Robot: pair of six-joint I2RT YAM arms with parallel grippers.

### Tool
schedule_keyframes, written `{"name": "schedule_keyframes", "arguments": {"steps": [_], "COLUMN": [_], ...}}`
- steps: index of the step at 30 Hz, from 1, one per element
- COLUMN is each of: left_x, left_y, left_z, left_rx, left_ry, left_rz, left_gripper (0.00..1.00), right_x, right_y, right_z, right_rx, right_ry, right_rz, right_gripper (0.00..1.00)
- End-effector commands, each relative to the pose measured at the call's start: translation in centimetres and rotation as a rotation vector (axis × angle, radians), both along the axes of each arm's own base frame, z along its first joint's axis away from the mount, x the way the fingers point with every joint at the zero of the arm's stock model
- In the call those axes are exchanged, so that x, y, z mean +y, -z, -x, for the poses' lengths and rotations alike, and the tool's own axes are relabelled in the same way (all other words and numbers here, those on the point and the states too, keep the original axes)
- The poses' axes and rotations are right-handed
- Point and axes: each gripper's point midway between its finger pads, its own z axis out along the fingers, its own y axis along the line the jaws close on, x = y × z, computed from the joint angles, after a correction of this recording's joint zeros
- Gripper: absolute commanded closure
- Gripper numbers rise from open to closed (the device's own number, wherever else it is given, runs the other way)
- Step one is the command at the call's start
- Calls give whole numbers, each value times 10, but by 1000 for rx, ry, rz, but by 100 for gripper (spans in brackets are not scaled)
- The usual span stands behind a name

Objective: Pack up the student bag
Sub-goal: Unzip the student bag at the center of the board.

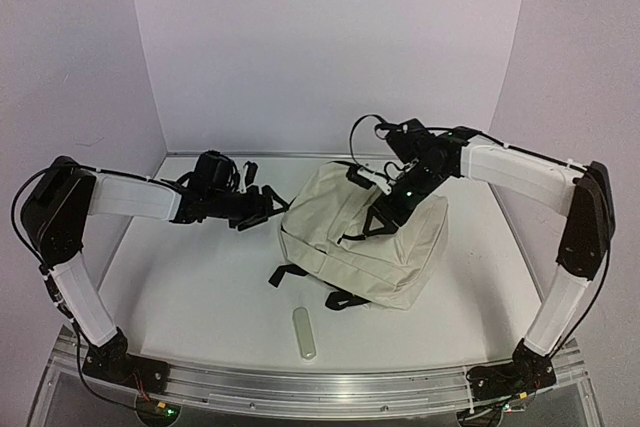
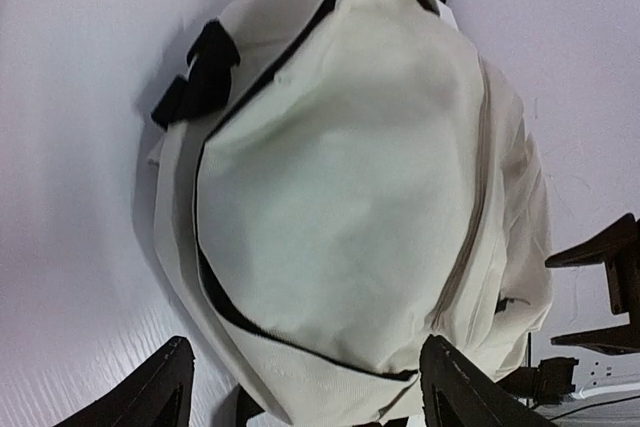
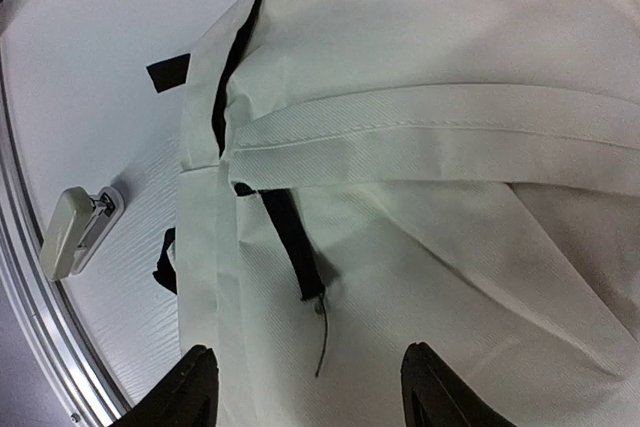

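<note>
1. I am holding my left gripper above the table, just beside the left edge of the student bag and apart from it. In the left wrist view, its two left fingers are standing wide apart with nothing clamped between them. The bag's end is filling the view beyond them.

2. One pale oblong object is lying on the table near the front edge. It is well apart from both grippers and is sitting in front of the bag without touching it.

3. One student bag is lying on its side at the middle of the table, between my two grippers. Two black strap ends are sticking out from its near side. One black zipper line is running around the end facing my left wrist camera.

4. I am positioning my right gripper over the upper right part of the bag. Its two right fingers are standing apart over the cream fabric, with one zipper pull hanging between them. The jaws are not clamping anything. I cannot tell whether the fingertips are touching the fabric.
</note>
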Motion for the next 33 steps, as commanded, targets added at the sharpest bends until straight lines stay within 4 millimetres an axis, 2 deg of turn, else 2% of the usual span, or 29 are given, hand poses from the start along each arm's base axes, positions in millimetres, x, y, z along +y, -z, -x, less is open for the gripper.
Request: {"name": "schedule_keyframes", "arguments": {"steps": [1, 6, 10, 12, 16, 22, 28, 33], "left_x": [-17, -50, -65, -69, -73, -69, -59, -52], "left_y": [3, 32, 43, 43, 46, 56, 71, 80], "left_z": [29, 51, 49, 46, 41, 38, 37, 33], "left_rx": [37, 112, 136, 133, 137, 151, 181, 204], "left_ry": [14, 55, 51, 46, 39, 6, -37, -50], "left_rz": [27, 45, 92, 102, 103, 66, 27, 21], "left_gripper": [22, 21, 23, 24, 27, 29, 46, 77], "right_x": [15, 27, 36, 37, 37, 37, 30, 26], "right_y": [7, 21, 30, 36, 44, 54, 41, 24], "right_z": [-12, -16, -10, -11, -27, -26, -39, -41], "right_rx": [-56, -72, -76, -94, -182, -264, -345, -382], "right_ry": [-33, -53, -79, -85, -51, -67, -13, 8], "right_rz": [46, 83, 106, 127, 190, 263, 299, 293], "right_gripper": [38, 40, 45, 46, 53, 61, 82, 97]}}
